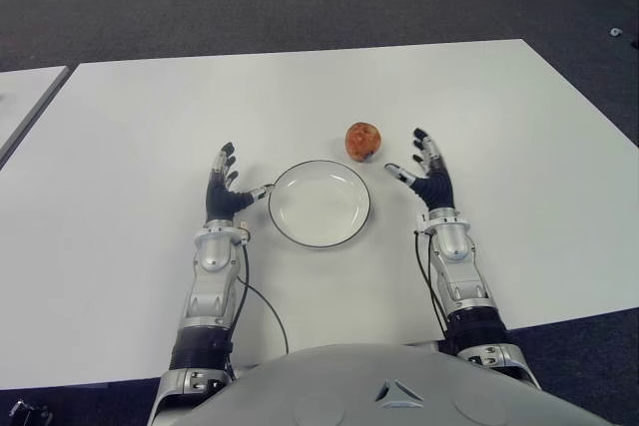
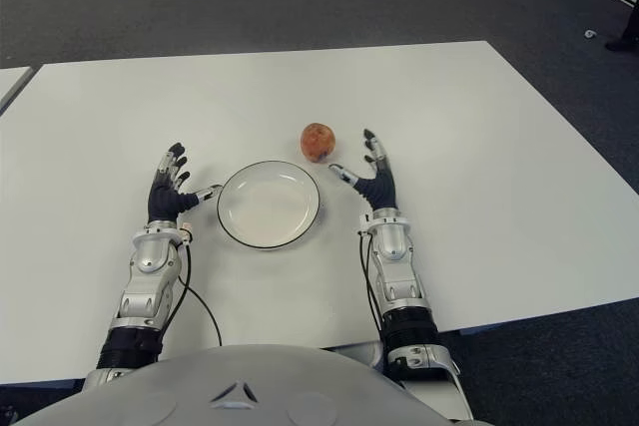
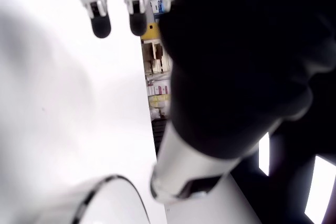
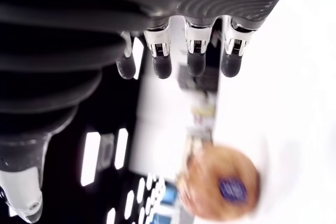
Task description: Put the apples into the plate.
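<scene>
The right hand (image 1: 427, 173) is seen right of centre in the left eye view, its fingers spread and extended, the thumb angled toward the middle of the frame, and nothing is held in it. In the right wrist view the four fingertips (image 4: 195, 62) are shown straight and apart, with the apple (image 4: 220, 188) lying beyond the open palm and clear of it. From this hand the apple (image 1: 363, 141) lies toward the upper left of the frame, just beside the thumb tip but not touching it. No long axis is offered by the fruit, which is roundish, so no particular wrist turn is judged to be called for. A small dark sticker is visible on it in the right wrist view.

The plate (image 1: 284, 224) sits at the middle of the frame, below and slightly left of the apple, apart from it by a narrow strip of bare bench (image 1: 519, 107). It is empty, so the task is judged not yet begun.

The left hand (image 1: 224, 187) shows at the plate's left rim, fingers likewise spread and empty, thumb reaching close to the rim; whether contact is made cannot be told. With the plate between it and the apple, it is the farther hand. The pick is therefore judged to belong to the right hand, with a short carry down-left to the plate.
</scene>
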Robot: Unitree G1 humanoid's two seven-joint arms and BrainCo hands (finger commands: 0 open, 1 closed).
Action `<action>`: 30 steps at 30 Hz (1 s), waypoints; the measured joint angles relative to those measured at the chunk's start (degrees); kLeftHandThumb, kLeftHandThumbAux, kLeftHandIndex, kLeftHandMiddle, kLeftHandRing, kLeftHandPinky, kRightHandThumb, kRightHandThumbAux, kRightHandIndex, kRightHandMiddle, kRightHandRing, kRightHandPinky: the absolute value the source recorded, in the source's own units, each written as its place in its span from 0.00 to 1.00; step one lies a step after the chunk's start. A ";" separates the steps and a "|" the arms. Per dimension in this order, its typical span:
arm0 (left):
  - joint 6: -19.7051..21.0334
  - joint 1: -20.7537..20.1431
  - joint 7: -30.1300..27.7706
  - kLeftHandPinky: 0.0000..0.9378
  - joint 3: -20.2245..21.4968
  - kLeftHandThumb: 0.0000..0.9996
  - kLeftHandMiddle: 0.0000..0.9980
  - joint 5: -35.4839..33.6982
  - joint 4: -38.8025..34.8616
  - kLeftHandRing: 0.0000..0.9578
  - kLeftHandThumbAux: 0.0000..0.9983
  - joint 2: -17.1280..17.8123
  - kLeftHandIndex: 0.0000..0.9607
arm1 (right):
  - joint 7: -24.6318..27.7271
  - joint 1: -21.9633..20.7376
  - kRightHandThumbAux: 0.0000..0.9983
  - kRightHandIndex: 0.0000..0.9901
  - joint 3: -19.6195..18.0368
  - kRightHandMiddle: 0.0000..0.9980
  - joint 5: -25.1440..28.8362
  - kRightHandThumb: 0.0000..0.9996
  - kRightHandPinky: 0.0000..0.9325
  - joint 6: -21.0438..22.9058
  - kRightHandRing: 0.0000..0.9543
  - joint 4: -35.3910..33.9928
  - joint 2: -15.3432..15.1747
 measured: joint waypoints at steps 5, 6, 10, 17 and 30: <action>0.00 -0.04 0.01 0.02 0.19 0.00 0.00 0.00 0.29 0.00 0.36 0.00 0.00 | -5.24 -4.36 0.55 0.00 -0.26 0.00 -4.34 0.02 0.00 -0.56 0.00 0.05 -0.70; 0.00 -0.06 0.00 0.02 0.18 0.00 0.00 0.00 0.36 0.00 0.36 0.00 0.00 | -6.34 -5.67 0.55 0.00 -0.25 0.00 -5.16 0.02 0.00 -0.79 0.00 -0.06 -0.76; -0.07 -0.12 0.01 0.02 0.28 0.00 0.00 0.00 0.54 0.00 0.36 -0.01 0.00 | -9.51 -9.39 0.54 0.00 0.12 0.00 -7.75 0.03 0.01 -1.41 0.00 -3.53 -0.56; -0.06 -0.23 0.05 0.03 0.40 0.00 0.00 0.04 0.62 0.00 0.36 -0.01 0.00 | -12.29 -12.92 0.51 0.00 0.77 0.00 -9.86 0.04 0.02 -1.72 0.00 -6.09 0.31; -0.06 -0.97 0.41 0.03 0.31 0.00 0.00 0.44 1.38 0.00 0.36 -0.58 0.00 | -15.81 -26.73 0.48 0.00 2.05 0.00 -11.69 0.06 0.00 -2.05 0.00 5.52 -0.15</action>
